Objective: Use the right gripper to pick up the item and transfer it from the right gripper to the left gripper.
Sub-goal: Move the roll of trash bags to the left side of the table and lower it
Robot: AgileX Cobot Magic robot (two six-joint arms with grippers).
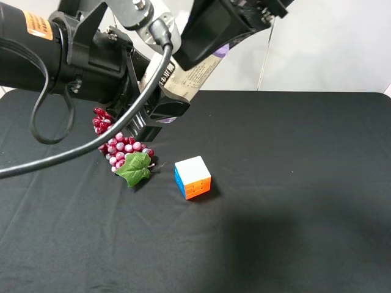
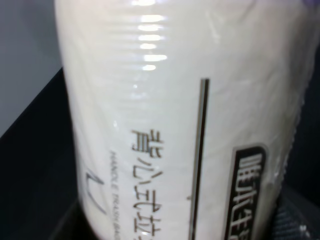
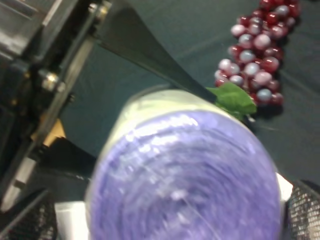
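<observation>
The item [image 1: 190, 74], a cream-labelled canister with purple ends, hangs tilted in the air above the table's back left. My right gripper [image 1: 211, 52] is shut on its upper part; the right wrist view shows the purple end [image 3: 182, 175] between the two pads. My left gripper [image 1: 160, 97], on the arm with the orange sticker [image 1: 38, 25], grips the lower part. The cream label [image 2: 165, 125] fills the left wrist view, with a dark finger edge at the lower right.
A red grape bunch [image 1: 119, 143] with a green leaf [image 1: 134, 168] lies on the black table [image 1: 293, 183] just below the grippers. A white-orange-blue cube [image 1: 192, 177] sits to its right. The grapes also show in the right wrist view [image 3: 257, 55].
</observation>
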